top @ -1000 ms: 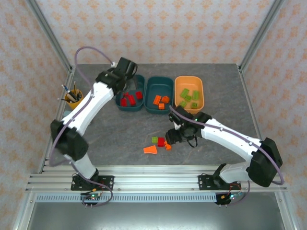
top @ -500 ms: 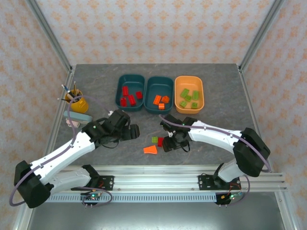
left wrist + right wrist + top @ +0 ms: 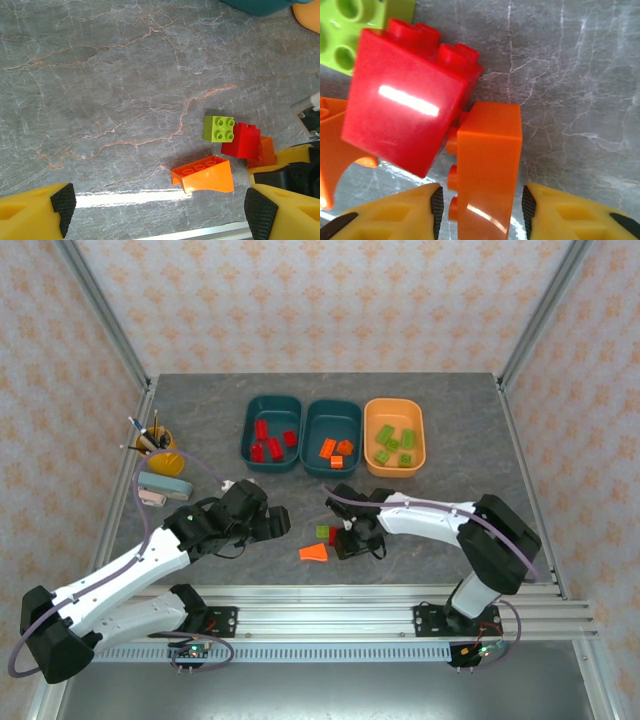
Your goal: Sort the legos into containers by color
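1. Legos (image 3: pixel 322 532) not in a tray: four of them, bunched on the grey table (image 3: pixel 450 430) near the front middle.
2. The one in play is the orange brick (image 3: pixel 487 170), lying with its studs sideways, snug against a red brick (image 3: pixel 405 100).
3. Down over it is the right gripper (image 3: pixel 480 210), one yellow finger on each side. One pad sits just short of the smooth face and the other is just off the studs, so it's not pinching yet.
4. On the red one's other side a light green brick (image 3: pixel 355 30) touches it, and the orange wedge (image 3: pixel 202 175) lies just beside the bunch.
5. Close by, the left gripper (image 3: pixel 161 210) hovers with its jaws spread wide and nothing between them.
6. Back row, side by side: the left teal tray (image 3: pixel 280 408) has red bricks, the middle teal tray (image 3: pixel 333 420) has orange ones, and the orange tray (image 3: pixel 395 412) has green ones.
7. Over at the left edge there's a cup of pens (image 3: pixel 155 445).
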Robot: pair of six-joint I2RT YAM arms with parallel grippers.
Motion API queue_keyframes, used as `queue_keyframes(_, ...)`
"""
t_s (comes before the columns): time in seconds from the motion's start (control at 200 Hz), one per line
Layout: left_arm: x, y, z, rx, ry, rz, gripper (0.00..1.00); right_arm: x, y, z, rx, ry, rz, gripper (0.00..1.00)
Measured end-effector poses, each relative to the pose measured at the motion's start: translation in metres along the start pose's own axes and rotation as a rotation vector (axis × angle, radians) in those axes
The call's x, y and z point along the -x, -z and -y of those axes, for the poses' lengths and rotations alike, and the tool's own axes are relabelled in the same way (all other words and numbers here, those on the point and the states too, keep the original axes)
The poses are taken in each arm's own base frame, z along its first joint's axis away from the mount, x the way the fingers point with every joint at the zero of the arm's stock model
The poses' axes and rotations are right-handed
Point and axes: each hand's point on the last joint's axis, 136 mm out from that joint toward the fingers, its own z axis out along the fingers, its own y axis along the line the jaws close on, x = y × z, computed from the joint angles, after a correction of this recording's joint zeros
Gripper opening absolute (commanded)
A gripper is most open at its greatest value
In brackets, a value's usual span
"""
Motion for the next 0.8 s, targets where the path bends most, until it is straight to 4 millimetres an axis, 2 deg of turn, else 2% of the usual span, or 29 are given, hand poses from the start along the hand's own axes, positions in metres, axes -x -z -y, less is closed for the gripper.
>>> queue_keyframes(0.295,-0.001,-0.001,-0.001,0.000,0.001,-0.002,0.90,0.007,0.003,0.012,-0.065,-0.044,0.045,0.23)
queue_keyframes(0.375,-0.001,-0.001,0.001,-0.005,0.005,-0.002,0.90,0.009,0.015,0.015,-0.080,-0.058,0.082,0.22)
queue_keyframes(0.455,0.001,0.001,0.003,-0.011,0.010,0.002,0.91,0.011,0.036,0.019,-0.089,-0.071,0.138,0.21)
queue_keyframes(0.55,0.014,0.011,0.018,-0.046,0.019,0.030,0.95,0.018,0.062,0.020,-0.092,-0.083,0.195,0.22)
queue_keyframes(0.661,0.041,0.030,0.046,-0.105,0.037,0.085,0.96,0.049,0.094,0.012,-0.067,-0.112,0.275,0.22)
queue_keyframes(0.731,0.061,0.040,0.063,-0.140,0.052,0.120,0.96,0.080,0.110,0.005,-0.039,-0.140,0.328,0.22)
queue_keyframes(0.801,0.083,0.045,0.072,-0.153,0.075,0.151,0.97,0.115,0.120,0.001,-0.016,-0.169,0.360,0.22)
